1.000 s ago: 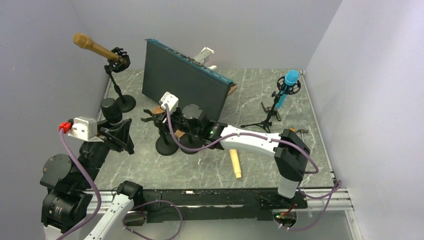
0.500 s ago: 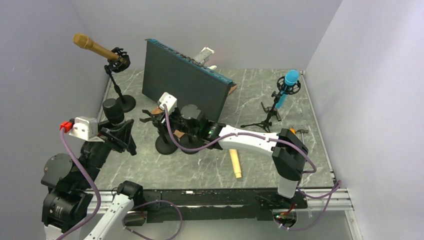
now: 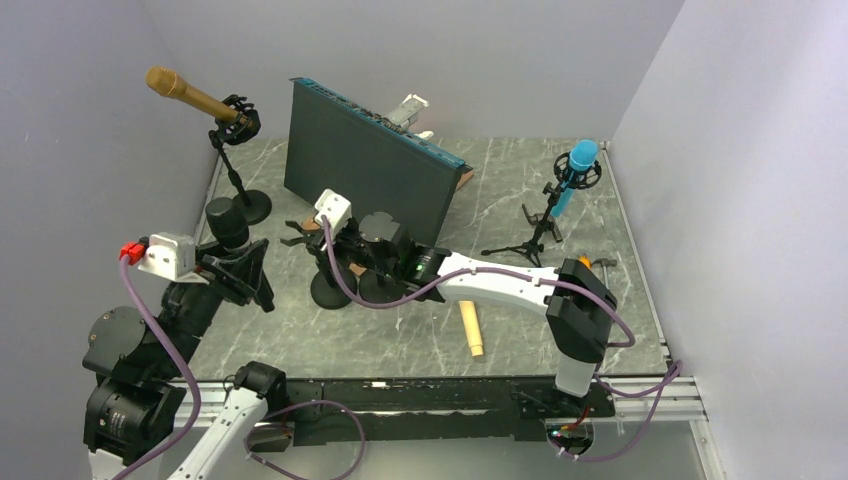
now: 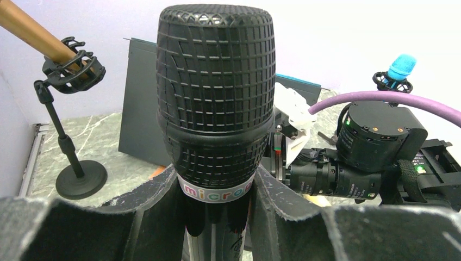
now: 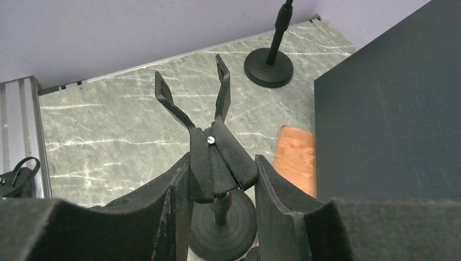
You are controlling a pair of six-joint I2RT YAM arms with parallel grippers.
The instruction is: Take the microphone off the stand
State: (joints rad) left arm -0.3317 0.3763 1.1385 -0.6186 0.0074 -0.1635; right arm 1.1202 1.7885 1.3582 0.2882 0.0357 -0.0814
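**A:** Where's the black microphone point(image 4: 216, 92)?

**B:** It's off its stand point(image 5: 219, 209). The left gripper point(image 4: 215, 217) is clamped on the handle just under the mesh head and holds it upright above the surface point(image 3: 500, 190), near the left edge. The wrist view shows both fingers point(image 4: 157, 212) pressed against the body, below a white band with lettering.

**A:** And the right gripper point(image 5: 222, 179)?

**B:** It's closed on the stand, one pad on either side of the base of the clip point(image 5: 215, 138). The clip's two prongs spread open upward with nothing between them. The round base point(image 5: 220, 225) sits on the surface directly below.

**A:** Where does the stand sit?

**B:** Left of the surface's middle, in front of a dark panel point(image 3: 370, 165) that stands on edge and runs diagonally toward the far edge. A wooden block point(image 5: 296, 157) lies flat just beside the stand, at the foot of the panel.

**A:** How close are the held microphone and the stand?

**B:** Apart. In the overhead view the microphone point(image 3: 222, 222) is to the left of the stand point(image 3: 332, 292), with bare surface between them.

**A:** Anything else?

**B:** A gold microphone point(image 3: 185, 93) is tilted in a shock mount on a round-based stand at the far left corner. A blue microphone point(image 3: 578, 160) is on a small tripod near the far right corner. A wooden dowel point(image 3: 470, 327) lies near the middle of the near edge, under the right arm.
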